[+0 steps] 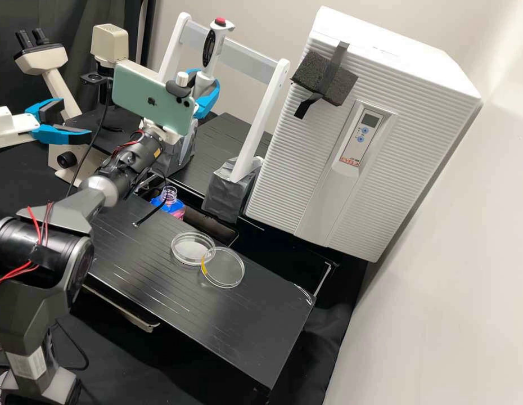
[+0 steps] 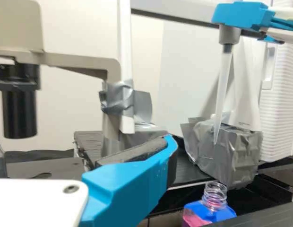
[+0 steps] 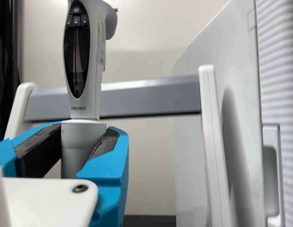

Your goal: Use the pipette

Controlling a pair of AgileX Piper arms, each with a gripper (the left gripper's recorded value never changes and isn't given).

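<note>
1. At the far left my left gripper (image 1: 62, 119) hangs beside the microscope (image 1: 45, 62). Its blue fingers stand apart with nothing between them.
2. Right of it, my right gripper (image 1: 202, 90) is clamped on the pipette (image 1: 212, 42), which stands upright with its red button on top. My right wrist camera shows both fingers pressed against the pipette's white body (image 3: 85, 61).
3. From the left wrist camera I see the pipette's clear tip (image 2: 221, 94) pointing down above the open bottle (image 2: 210, 208), not touching it.
4. The bottle (image 1: 171, 202) holds pink liquid and stands at the back edge of the black bench (image 1: 228, 315).
5. Further right, two clear round dishes (image 1: 192, 247) lie on the bench with their rims touching.
6. Behind them stands a white stand (image 1: 256, 129) with its feet wrapped in grey tape.
7. At the far right is a ribbed white cabinet (image 1: 385, 169).
</note>
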